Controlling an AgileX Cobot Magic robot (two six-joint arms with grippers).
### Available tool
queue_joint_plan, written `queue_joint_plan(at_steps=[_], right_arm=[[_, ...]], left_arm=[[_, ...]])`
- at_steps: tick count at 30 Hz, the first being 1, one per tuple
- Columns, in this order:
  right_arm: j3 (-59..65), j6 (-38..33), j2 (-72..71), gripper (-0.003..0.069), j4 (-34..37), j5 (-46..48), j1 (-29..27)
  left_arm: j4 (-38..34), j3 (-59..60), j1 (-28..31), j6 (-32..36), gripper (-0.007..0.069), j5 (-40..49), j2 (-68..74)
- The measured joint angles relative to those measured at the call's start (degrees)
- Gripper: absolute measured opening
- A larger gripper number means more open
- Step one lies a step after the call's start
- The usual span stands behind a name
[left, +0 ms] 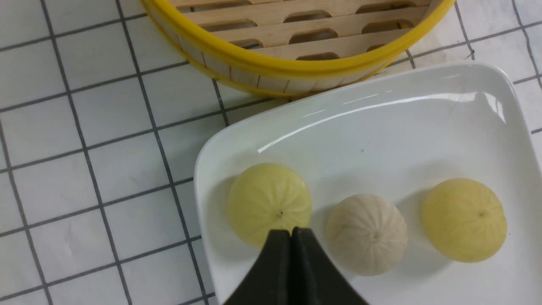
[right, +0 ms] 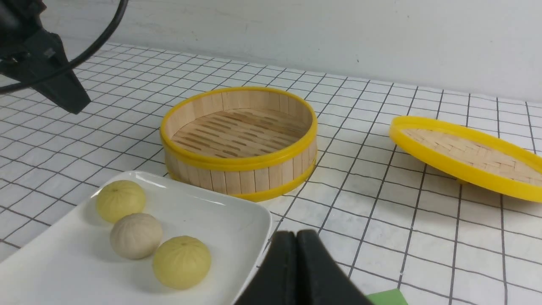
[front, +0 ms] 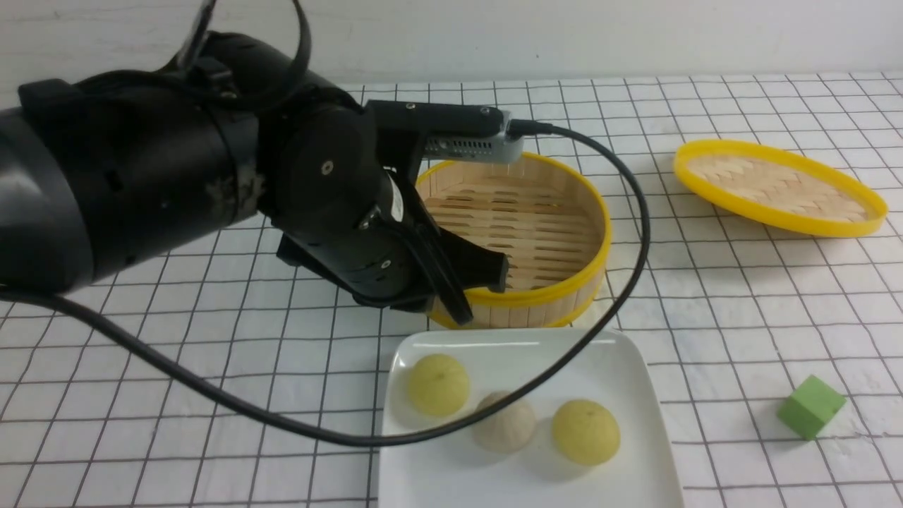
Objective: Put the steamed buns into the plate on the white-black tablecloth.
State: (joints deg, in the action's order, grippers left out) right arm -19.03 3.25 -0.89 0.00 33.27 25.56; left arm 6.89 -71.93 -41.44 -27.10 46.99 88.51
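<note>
The two pale yellow-green steamed buns, one near a corner (left: 269, 199) and the other farther in (left: 464, 220), sit in the white plate (front: 522, 487), dimples showing; that is where the task wants them, so the placing looks done. Between them lies a beige-grey bun (left: 366, 235), close beside both, and the spread along one end of the plate probably comes from setting each down in its own spot. The plate rests on the white-black tablecloth (front: 705, 303) covering the counter, right by the yellow-rimmed steamer basket (front: 518, 307), which presumably keeps any transfer short. The basket's slatted floor is bare where it shows, and its woven lid (front: 779, 185) leans tilted well apart, likely to leave the basket open to reach. A green block (front: 811, 407) lies to the right of the plate. The left gripper (left: 292, 233) has its jaws closed together on nothing above the plate, and the right gripper's jaws (right: 299, 235) are likewise clenched, empty.
</note>
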Motion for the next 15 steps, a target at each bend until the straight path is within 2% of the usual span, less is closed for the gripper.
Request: queue_joint_plan(at_steps=[15], right_arm=[[0.0,-0.2,0.0,-0.001,0.4,0.0,0.0]], left_arm=[[3.0,0.0,0.0,0.2,0.0002,0.0,0.1]])
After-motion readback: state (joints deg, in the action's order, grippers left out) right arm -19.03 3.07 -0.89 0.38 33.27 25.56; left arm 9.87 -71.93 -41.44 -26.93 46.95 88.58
